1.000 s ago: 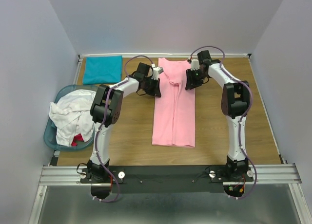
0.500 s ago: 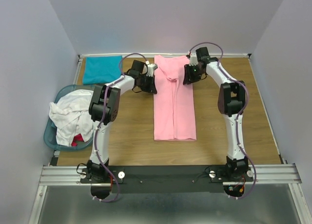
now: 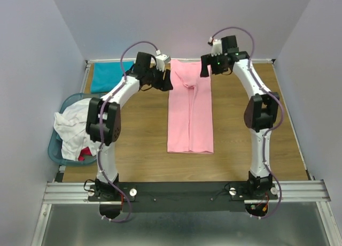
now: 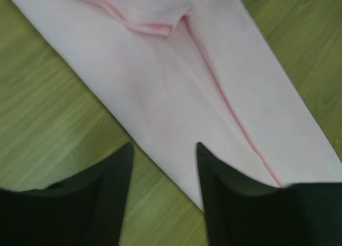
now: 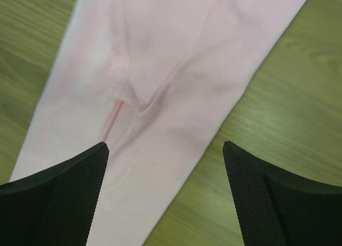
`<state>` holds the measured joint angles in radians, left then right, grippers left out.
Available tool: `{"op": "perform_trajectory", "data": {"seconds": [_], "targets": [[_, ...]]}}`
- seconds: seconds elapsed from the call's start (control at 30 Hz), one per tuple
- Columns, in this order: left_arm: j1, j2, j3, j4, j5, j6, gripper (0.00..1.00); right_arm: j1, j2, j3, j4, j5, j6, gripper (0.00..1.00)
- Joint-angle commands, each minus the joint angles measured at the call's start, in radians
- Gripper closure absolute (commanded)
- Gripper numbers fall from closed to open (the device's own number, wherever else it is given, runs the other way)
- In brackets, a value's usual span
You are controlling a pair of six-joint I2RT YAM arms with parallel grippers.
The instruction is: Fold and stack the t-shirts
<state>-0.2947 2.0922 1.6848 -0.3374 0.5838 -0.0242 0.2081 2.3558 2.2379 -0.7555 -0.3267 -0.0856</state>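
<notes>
Left tool (image 4: 163, 150) and right tool (image 5: 165, 145) spread over one pink t-shirt (image 3: 190, 112); one teal t-shirt (image 3: 104, 77) and one basket (image 3: 52, 145) off to the left.

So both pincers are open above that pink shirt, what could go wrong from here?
The pink shirt has a bunched crease near its far end; folding over it could leave a lump. The left pincer and right pincer hang open above the cloth, so a grab might catch only the top layer and pull the strip open.
</notes>
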Motion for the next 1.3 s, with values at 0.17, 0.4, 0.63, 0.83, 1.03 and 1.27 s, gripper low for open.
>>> {"op": "perform_trajectory", "data": {"seconds": [0.17,0.4,0.63,0.83,1.03,1.27], "targets": [[0.003,-0.553,-0.197,0.195,-0.024,0.348,0.07,0.008,-0.453,-0.142,0.024,-0.001,-0.235,0.01],[0.003,-0.712,-0.323,0.139,0.146,0.583,0.02,0.008,-0.683,-0.427,-0.058,-0.243,-0.454,0.0],[-0.085,-0.882,-0.664,-0.167,0.206,1.036,0.02,0.105,-0.95,-0.92,-0.153,-0.246,-0.744,0.0],[-0.354,-1.024,-1.048,-0.043,0.085,1.09,0.19,0.348,-1.053,-1.305,-0.026,-0.14,-0.755,0.07],[-0.48,-0.937,-1.107,0.061,-0.013,1.047,0.42,0.442,-0.983,-1.406,0.108,-0.088,-0.709,0.33],[-0.495,-0.841,-1.097,0.129,-0.051,1.012,0.45,0.45,-0.986,-1.509,0.188,-0.045,-0.726,0.42]]}}
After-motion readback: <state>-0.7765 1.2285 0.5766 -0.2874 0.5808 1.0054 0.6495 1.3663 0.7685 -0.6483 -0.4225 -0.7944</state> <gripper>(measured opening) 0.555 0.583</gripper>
